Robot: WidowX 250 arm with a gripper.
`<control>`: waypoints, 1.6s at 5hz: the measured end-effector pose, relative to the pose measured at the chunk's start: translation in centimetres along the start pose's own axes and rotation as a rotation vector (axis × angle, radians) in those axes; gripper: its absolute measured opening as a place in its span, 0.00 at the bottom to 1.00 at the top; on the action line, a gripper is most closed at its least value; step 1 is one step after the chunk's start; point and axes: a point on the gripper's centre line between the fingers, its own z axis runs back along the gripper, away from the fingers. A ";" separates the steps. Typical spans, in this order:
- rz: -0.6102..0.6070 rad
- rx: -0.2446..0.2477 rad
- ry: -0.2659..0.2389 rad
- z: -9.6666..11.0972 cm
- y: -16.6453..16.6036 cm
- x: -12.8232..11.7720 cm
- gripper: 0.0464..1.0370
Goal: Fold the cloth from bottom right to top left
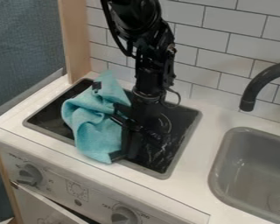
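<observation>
So you've got the tiled wall (220,52) right behind you, a wooden post (77,41) at the back left, and the black faucet (262,85) hooking over the grey sink (242,170), well off to the right. Knobs (30,175) run along the stove front below the counter (192,177). The thing most in your way is your own arm (148,65), which comes down from the top and covers the middle of the dark stovetop (180,120). Your cloth (96,127) is the teal one, bunched up on the left part of that stovetop, just beside the gripper (126,146). I can't tell if you've got the gripper open or closed, or whether it has any of the cloth, sorry. The cloth's long axis goes roughly top to bottom in the camera view, with a peaked corner aimed up at the wall, a rounded bulge out left and the low end lapping the front rim near you. Folds run down its middle. Edge-wise, the stovetop sits inside a raised grey rim, the dark surface carries on right of your gripper, and white counter lies between it and the sink.
</observation>
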 end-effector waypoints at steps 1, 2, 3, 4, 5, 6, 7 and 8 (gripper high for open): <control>-0.046 -0.045 0.010 0.0 -0.4 -0.2 0.01; -0.105 -0.085 -0.021 0.8 -0.9 -0.2 0.01; -0.125 -0.085 -0.052 2.3 -0.9 -0.2 0.01; -0.130 -0.092 -0.088 3.9 -0.9 -0.2 0.01; -0.108 -0.109 -0.106 5.0 -0.1 0.1 0.01; -0.062 -0.106 -0.142 6.5 2.3 1.0 0.01; -0.021 -0.107 -0.166 7.6 4.6 1.7 0.01; 0.021 -0.125 -0.170 8.0 7.2 2.5 0.01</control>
